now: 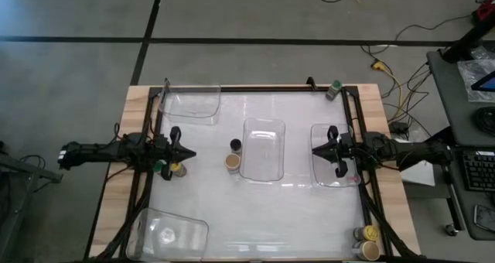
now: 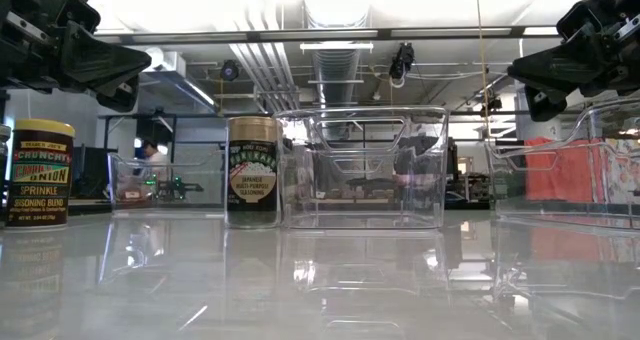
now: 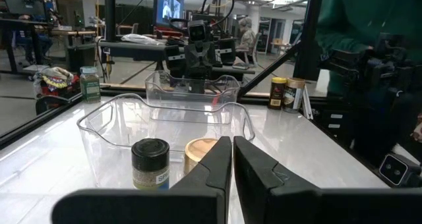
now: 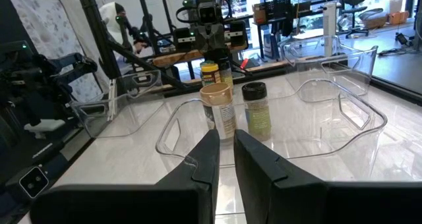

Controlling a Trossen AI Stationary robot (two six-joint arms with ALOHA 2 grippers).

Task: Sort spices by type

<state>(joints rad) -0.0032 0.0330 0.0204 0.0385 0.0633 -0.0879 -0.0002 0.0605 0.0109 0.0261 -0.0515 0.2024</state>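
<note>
High view — both tools shut, empty; black-lidded jar [image 1: 236,145] beside centre bin [image 1: 264,150].

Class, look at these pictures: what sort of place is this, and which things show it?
Probably a robotics lab or workshop: exposed ceiling ducts, a concrete floor with loose cables, and a side desk with a keyboard.

Your left gripper [image 1: 189,154] hangs above the table [image 1: 255,209] at its left side, fingers pressed together and empty, pointing toward the table's middle. Your right gripper [image 1: 315,150] mirrors it from the table's right side, raised, fingers nearly touching, holding nothing.
</note>
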